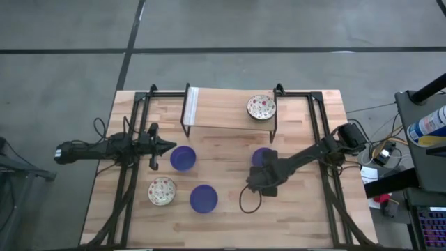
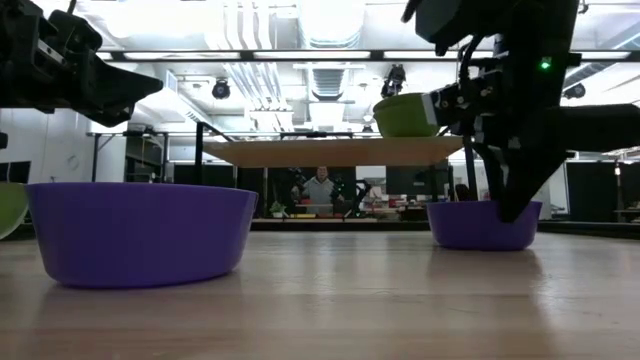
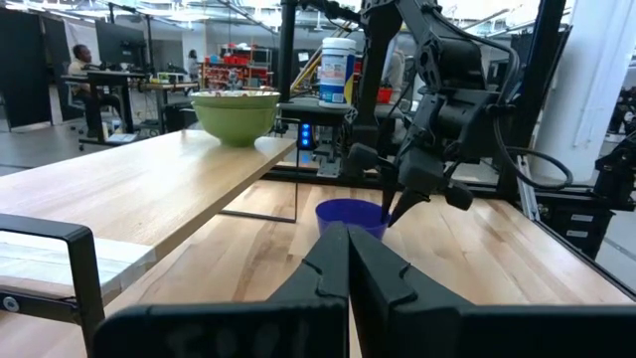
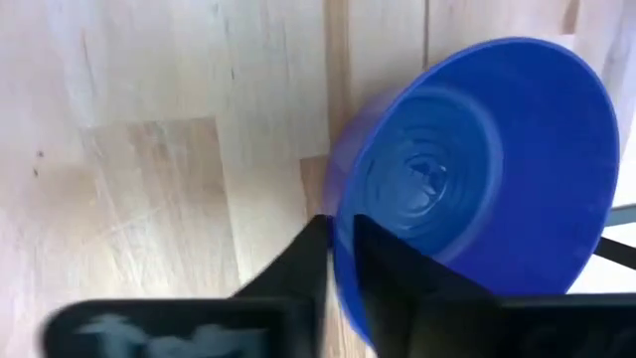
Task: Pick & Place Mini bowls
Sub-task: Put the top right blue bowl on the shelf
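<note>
The right tool is down at a blue bowl on the desk, right of centre. In the right wrist view its two fingers stand close together with the bowl's rim wall between them, one inside the bowl and one outside: it is clamped on that rim. In the low view the same bowl sits flat on the wood with the dark arm coming down onto it from above.

The left tool hangs above the desk on the left side, its fingers pressed together and holding nothing. Its tip is just beside a second blue bowl, which lies left of centre.

A third blue bowl lies nearer the front edge, between the two arms. A speckled bowl lies to its left, near the front left corner.

A raised wooden shelf on a black frame spans the back of the desk. A second speckled bowl stands on its right end; from the low and left wrist views its outside looks green.

A person sits in the room behind the desk in the low view.
</note>
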`<control>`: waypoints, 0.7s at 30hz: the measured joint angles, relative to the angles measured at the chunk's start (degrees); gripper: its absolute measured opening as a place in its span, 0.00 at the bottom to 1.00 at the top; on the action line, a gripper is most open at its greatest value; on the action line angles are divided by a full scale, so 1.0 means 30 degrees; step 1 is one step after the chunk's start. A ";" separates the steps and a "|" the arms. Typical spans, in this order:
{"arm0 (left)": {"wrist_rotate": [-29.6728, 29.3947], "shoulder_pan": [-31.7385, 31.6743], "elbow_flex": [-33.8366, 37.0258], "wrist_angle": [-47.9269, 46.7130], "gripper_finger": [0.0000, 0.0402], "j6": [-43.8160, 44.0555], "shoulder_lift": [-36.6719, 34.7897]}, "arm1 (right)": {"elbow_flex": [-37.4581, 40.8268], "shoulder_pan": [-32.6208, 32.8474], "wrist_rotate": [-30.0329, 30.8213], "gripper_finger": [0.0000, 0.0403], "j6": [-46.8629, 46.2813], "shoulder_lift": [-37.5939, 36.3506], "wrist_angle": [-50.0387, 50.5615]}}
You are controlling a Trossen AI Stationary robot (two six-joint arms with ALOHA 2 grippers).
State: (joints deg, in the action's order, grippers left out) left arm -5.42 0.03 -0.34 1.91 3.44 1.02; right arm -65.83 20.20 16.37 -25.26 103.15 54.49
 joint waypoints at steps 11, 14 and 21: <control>-0.0004 -0.0002 0.0000 0.0000 0.00 0.0000 0.0000 | -0.1332 0.0364 -0.1146 0.02 0.0131 0.0015 -0.0298; 0.0003 -0.0004 0.0000 0.0000 0.00 0.0000 -0.0003 | -0.2516 0.0689 -0.1139 0.02 0.0944 0.0015 -0.0311; -0.0004 -0.0007 0.0000 0.0000 0.00 0.0000 -0.0002 | -0.5464 0.1220 -0.0972 0.02 0.3498 0.0029 -0.0678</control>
State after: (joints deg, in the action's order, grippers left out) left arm -5.43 0.01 -0.34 1.91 3.44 1.01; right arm -82.22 23.86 13.45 -14.76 103.24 52.46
